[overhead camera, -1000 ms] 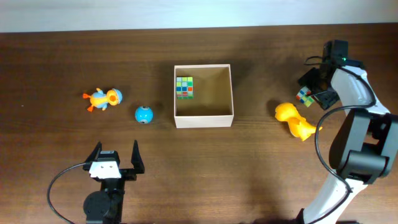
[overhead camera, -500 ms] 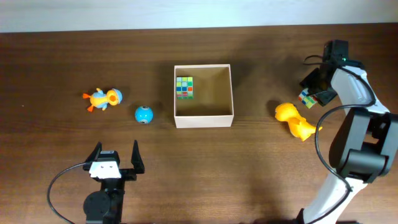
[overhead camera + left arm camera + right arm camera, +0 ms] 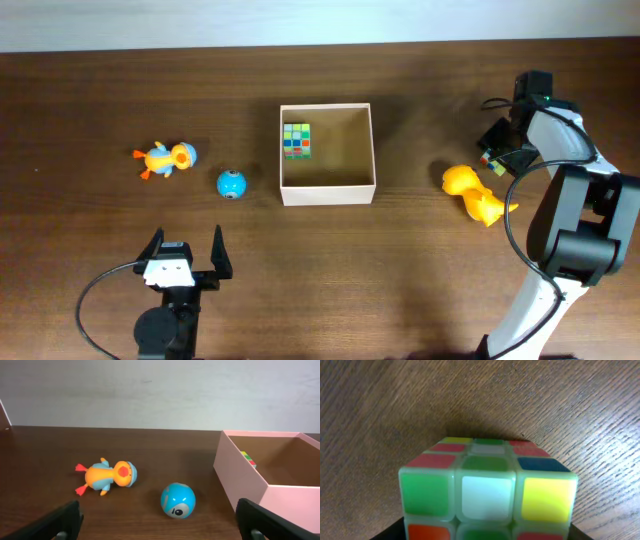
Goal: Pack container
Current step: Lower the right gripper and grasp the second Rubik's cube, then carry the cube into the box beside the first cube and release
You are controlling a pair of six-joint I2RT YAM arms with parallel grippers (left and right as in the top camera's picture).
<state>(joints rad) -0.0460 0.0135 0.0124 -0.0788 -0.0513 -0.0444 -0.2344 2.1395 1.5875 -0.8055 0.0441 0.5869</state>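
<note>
My right gripper point(image 3: 491, 152) clamps a puzzle cube point(image 3: 487, 495), the container point(image 3: 327, 193) well apart at nine o'clock. My left gripper point(image 3: 187, 241) gapes wide.

In container point(image 3: 328, 192), cube point(image 3: 297, 140) at left wall; ball point(image 3: 231, 184), duck toy point(image 3: 166, 158) left of it.
</note>
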